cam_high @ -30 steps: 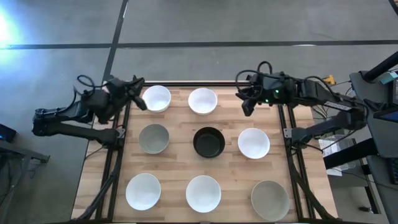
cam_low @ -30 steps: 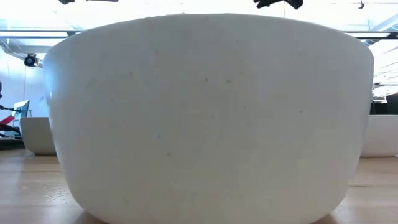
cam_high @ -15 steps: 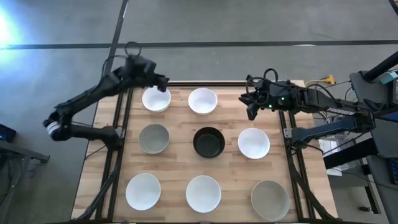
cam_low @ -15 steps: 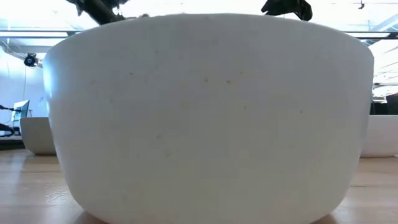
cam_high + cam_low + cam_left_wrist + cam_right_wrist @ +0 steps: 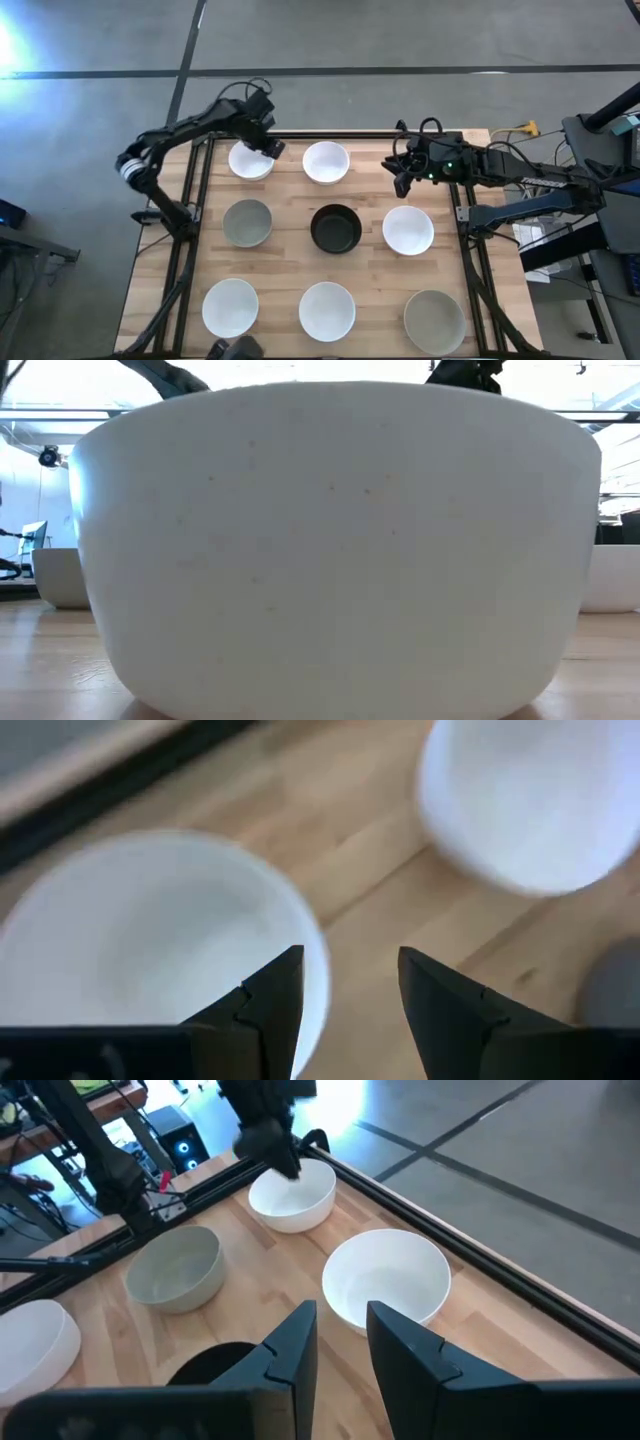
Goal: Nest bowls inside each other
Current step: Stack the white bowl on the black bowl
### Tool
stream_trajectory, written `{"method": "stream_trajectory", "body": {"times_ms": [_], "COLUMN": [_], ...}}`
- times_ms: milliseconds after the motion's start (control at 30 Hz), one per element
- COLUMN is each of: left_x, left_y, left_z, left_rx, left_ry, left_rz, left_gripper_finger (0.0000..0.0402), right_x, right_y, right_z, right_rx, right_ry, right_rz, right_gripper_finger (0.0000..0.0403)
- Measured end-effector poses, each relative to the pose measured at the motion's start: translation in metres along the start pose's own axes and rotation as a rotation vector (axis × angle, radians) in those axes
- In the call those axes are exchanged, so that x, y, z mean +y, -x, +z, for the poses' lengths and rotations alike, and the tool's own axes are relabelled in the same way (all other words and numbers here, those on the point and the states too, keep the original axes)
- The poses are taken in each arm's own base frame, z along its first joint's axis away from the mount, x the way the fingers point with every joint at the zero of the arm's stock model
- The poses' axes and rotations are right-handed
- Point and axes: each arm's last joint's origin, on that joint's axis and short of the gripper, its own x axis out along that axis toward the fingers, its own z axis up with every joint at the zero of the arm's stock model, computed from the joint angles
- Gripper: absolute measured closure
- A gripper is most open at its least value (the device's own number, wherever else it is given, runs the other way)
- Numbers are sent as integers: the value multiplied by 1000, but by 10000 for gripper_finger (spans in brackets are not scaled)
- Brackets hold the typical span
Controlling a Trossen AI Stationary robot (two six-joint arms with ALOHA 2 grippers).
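In the low view one white bowl (image 5: 335,545) filled nearly the whole frame, hiding the table behind it; only slivers of two more bowls showed at the far left (image 5: 58,575) and far right (image 5: 612,575) edges. The high view alone gave the layout: eight bowls, all upright with mouths facing up, sat on the wooden table (image 5: 375,215) in rows. At the bottom of the frame lay a white bowl (image 5: 230,307), a second white bowl (image 5: 327,310) and a grey-beige bowl (image 5: 434,321). In the middle row stood a grey bowl (image 5: 247,222), a black bowl (image 5: 336,228) at centre, and a white bowl (image 5: 408,230). At the top were two white bowls (image 5: 250,162) (image 5: 326,162).

The left gripper (image 5: 270,146) hung at the upper-left bowl's rim. Its wrist view showed the fingers (image 5: 275,995) parted by a moderate gap, one above the rim of that bowl (image 5: 150,950), grasping nothing. The right gripper (image 5: 402,181) hovered in the upper right of the high view, over bare wood; its fingers (image 5: 290,1350) stood slightly apart and empty.
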Motion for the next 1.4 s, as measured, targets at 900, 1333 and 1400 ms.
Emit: {"method": "stream_trajectory", "body": {"times_ms": [900, 1333, 1400], "left_x": [-3, -5, -7], "left_y": [-93, -88, -83], "left_z": [-7, -10, -11], "left_rx": [322, 335, 330], "left_ry": [-71, -106, -112], "left_rz": [145, 160, 159], "left_gripper_finger": [257, 394, 394], "right_x": [-3, -5, -5], "right_y": [14, 22, 22], "right_z": [2, 3, 3], "right_rx": [-34, -48, -47], "right_ry": [-24, -29, -28], "right_rz": [28, 33, 33], "right_gripper_finger": [317, 317, 317]}}
